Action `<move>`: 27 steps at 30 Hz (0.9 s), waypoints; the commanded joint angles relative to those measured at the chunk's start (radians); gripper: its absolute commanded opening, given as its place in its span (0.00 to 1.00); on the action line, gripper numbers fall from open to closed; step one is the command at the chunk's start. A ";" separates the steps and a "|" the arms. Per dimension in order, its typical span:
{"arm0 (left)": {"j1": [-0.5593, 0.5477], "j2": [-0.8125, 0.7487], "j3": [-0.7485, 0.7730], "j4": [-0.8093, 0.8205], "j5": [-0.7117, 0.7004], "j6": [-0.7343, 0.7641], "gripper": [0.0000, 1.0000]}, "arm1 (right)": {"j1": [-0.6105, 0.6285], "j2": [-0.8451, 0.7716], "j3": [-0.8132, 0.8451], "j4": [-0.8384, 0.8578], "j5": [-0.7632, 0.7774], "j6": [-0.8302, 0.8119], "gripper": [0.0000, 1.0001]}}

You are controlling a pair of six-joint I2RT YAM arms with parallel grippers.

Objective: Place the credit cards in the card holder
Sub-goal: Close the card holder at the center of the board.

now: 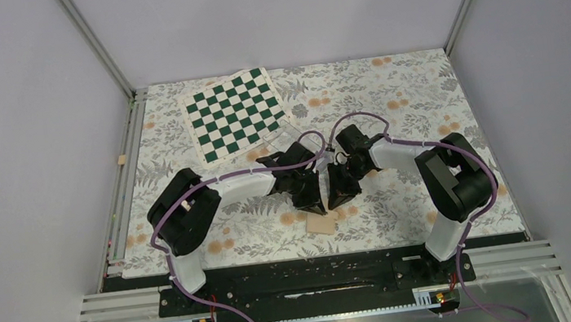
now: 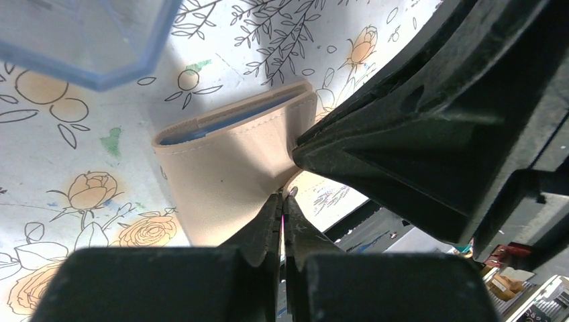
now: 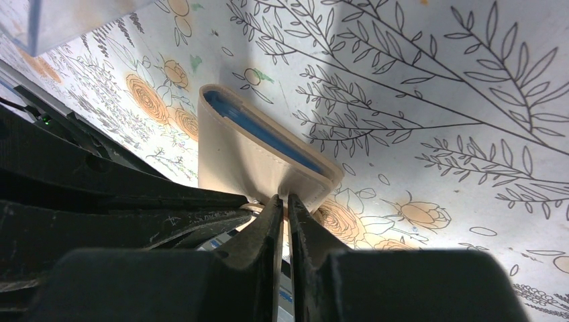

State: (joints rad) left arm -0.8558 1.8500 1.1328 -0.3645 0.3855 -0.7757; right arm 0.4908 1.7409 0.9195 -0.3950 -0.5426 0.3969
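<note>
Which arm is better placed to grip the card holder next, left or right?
Probably right: the right pincer touches the card holder with its jaws slightly apart; the left pincer is fully shut and must reopen first.

- Top external view looks down from high above the near edge, far off, taking in the whole floral bench (image 1: pixel 390 99).
- Each wrist view sits low, close to the bench, looking past its own jaws.
- All three share the card holder (image 1: pixel 321 224).
</note>
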 commanded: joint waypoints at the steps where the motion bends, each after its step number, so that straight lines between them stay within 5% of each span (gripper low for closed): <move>1: 0.005 0.005 -0.001 0.013 0.001 0.000 0.00 | 0.011 -0.002 0.015 -0.028 0.058 -0.020 0.14; 22: 0.003 0.000 -0.014 -0.074 -0.093 0.036 0.00 | 0.011 -0.121 0.004 -0.014 0.016 -0.025 0.14; 27: 0.000 0.007 -0.012 -0.074 -0.091 0.036 0.00 | 0.019 -0.176 -0.027 0.022 -0.042 -0.022 0.00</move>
State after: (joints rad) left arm -0.8558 1.8496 1.1286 -0.3737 0.3717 -0.7742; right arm 0.4931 1.6218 0.9115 -0.4000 -0.5430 0.3885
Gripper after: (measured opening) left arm 0.009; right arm 0.065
